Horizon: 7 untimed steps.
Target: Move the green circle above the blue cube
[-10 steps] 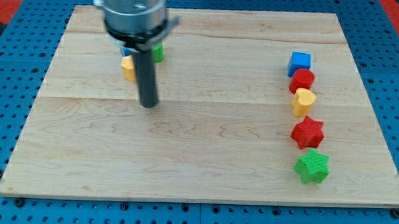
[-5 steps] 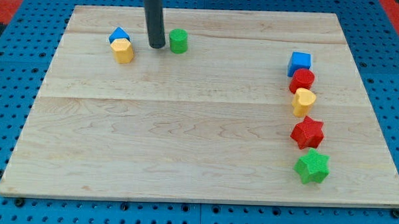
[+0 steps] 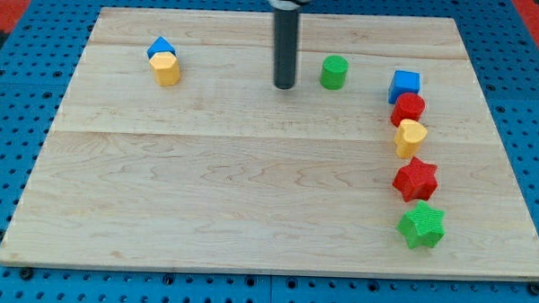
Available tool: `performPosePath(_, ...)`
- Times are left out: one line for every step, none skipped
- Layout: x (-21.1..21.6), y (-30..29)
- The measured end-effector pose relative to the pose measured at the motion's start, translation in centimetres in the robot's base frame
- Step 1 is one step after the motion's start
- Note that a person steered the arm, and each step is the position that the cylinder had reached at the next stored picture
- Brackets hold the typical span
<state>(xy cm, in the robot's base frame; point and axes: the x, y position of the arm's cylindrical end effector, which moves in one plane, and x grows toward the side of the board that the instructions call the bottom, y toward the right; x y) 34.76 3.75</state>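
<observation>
The green circle [image 3: 334, 72] stands on the wooden board near the view's top, right of centre. The blue cube [image 3: 404, 86] sits to its right, near the board's right side, at about the same height in the view. My tip [image 3: 283, 84] is on the board left of the green circle, with a small gap between them. The rod rises from the tip out of the view's top.
Below the blue cube runs a column: a red block [image 3: 408, 109], a yellow block [image 3: 410, 137], a red star [image 3: 416, 180] and a green star [image 3: 421, 225]. At the top left, a blue block [image 3: 161, 48] touches a yellow block [image 3: 165, 69].
The green circle has slid right, from beside the top-left blocks toward the blue cube. My tip has moved right behind it. The top-left blocks have shifted a little; the other blocks have not moved.
</observation>
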Motion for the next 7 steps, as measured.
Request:
performPosePath(-0.6,5.8)
performPosePath(-1.5,4.3)
performPosePath(-2.5,3.0)
performPosePath(-2.4,6.5)
performPosePath(-2.5,8.1)
performPosePath(-4.0,6.9)
performPosePath(-4.5,7.4)
